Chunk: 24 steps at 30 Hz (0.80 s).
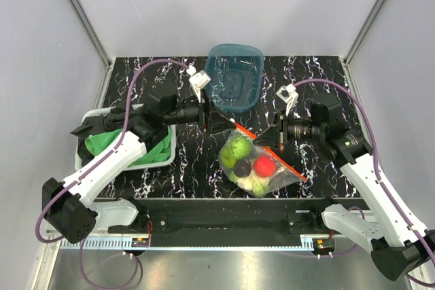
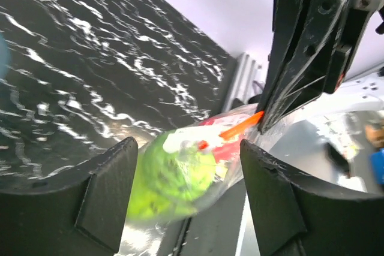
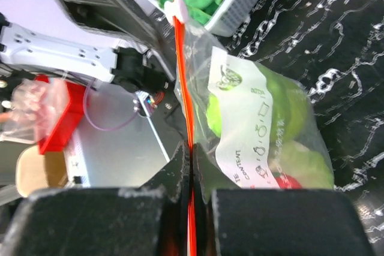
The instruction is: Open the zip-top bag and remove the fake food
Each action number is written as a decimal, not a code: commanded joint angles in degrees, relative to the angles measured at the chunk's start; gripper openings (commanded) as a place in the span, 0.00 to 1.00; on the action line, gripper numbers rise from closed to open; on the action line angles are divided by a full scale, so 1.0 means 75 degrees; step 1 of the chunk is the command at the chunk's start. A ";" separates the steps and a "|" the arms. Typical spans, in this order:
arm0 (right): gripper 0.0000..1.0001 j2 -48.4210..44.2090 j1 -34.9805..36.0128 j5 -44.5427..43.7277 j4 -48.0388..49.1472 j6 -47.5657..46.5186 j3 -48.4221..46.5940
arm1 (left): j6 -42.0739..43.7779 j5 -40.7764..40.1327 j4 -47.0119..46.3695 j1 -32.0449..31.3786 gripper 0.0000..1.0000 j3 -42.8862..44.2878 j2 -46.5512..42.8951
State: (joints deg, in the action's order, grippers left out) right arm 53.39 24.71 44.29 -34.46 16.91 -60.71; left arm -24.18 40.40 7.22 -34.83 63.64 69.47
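Observation:
The zip-top bag is a clear pouch near the table's front edge, with an orange-red zip strip along its upper right side. Inside lies the fake food: a green apple, a red piece, a small dark piece and pale green pieces. My right gripper is shut on the zip strip, with the bag beside its fingers. My left gripper stands open just left of the bag's far end. Between its fingers, in the left wrist view, the bag shows untouched.
A teal translucent tub leans at the back centre, right behind the left gripper. A white basket holding a green cloth stands at the left, under the left arm. Metal framing borders the black marbled table.

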 commanded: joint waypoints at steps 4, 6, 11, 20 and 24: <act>0.00 -0.0087 0.0045 0.0691 0.1195 0.0945 -0.0203 | -0.3481 0.1372 -0.6958 0.0436 0.72 -0.2106 -0.0018; 0.00 -0.0099 0.0045 0.0762 0.1336 0.0992 -0.0133 | -0.4272 0.1480 -0.8386 0.0460 0.72 -0.2343 0.0357; 0.00 0.0065 0.0045 0.0914 0.1360 0.1167 -0.0261 | -0.5261 0.1620 -0.9824 0.0192 0.70 -0.2322 0.0850; 0.00 -0.0145 0.0045 0.0692 0.1547 0.1601 -0.0261 | -0.4311 0.1680 -0.8405 -0.0196 0.70 -0.2297 0.0405; 0.00 -0.0180 0.0045 0.0809 0.1688 0.1882 -0.0285 | -0.4217 0.1726 -0.8323 -0.0336 0.72 -0.2496 0.0381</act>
State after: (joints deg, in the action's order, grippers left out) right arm 53.74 24.71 48.62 -27.42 27.70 -60.71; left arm -58.24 52.12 -53.28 -36.29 45.84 74.26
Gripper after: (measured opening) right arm 0.011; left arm 0.707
